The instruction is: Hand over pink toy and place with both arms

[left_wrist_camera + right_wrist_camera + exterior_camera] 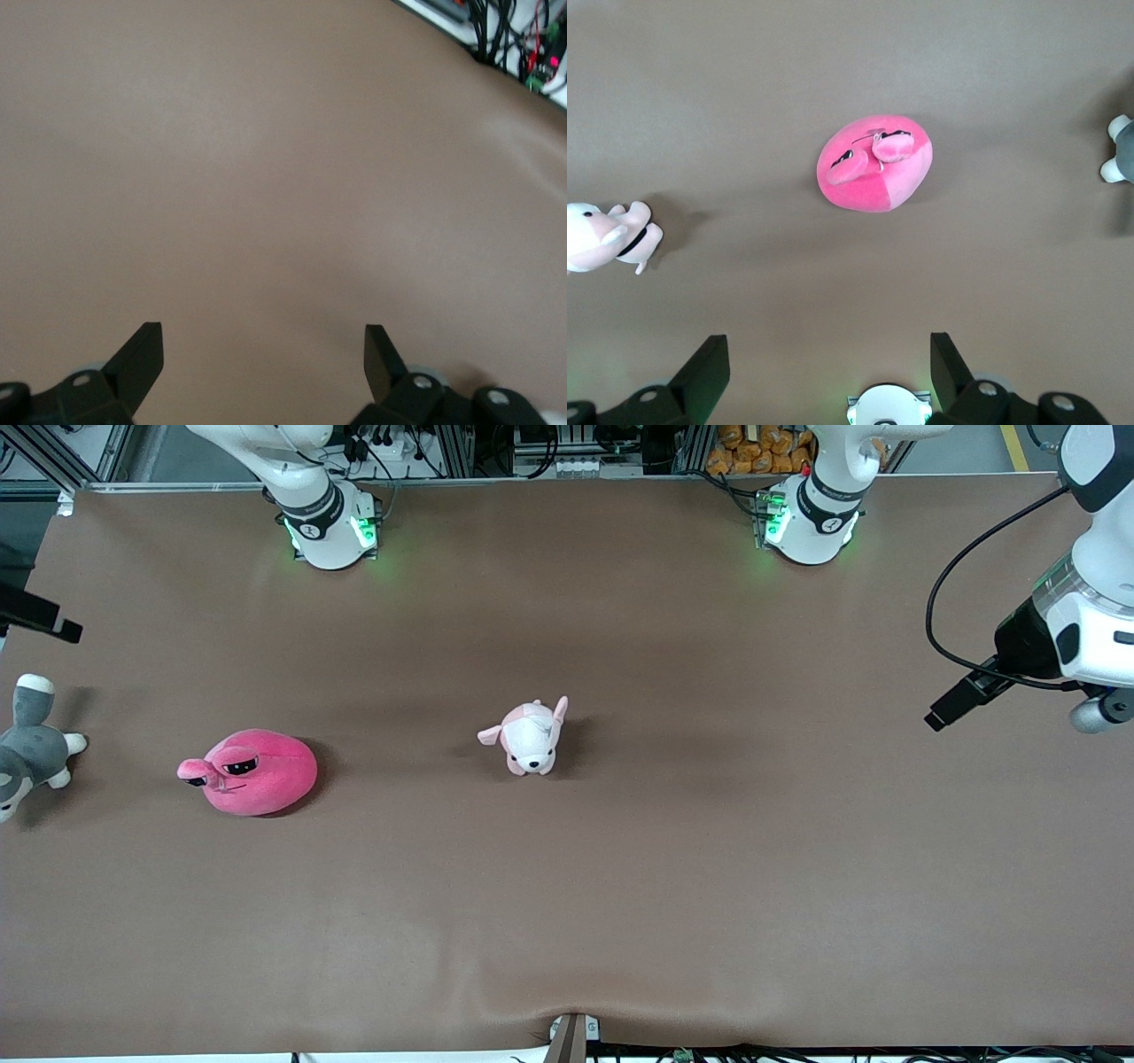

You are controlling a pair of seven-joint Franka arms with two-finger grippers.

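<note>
The pink toy (252, 772) lies on the table (620, 886) toward the right arm's end, held by neither arm, with the right gripper (824, 367) high over it and the left gripper (264, 359) over bare table, both spread wide, which fits either a start or a finish.

The left pincer (264, 354) hangs over a plain brown surface (266, 159), its two dark fingers (142, 354) spread wide apart with nothing between them. The brown covering fills nearly the whole view, with a soft wrinkle toward one corner, where a tangle of black cables (496, 35) lies past its edge
</note>
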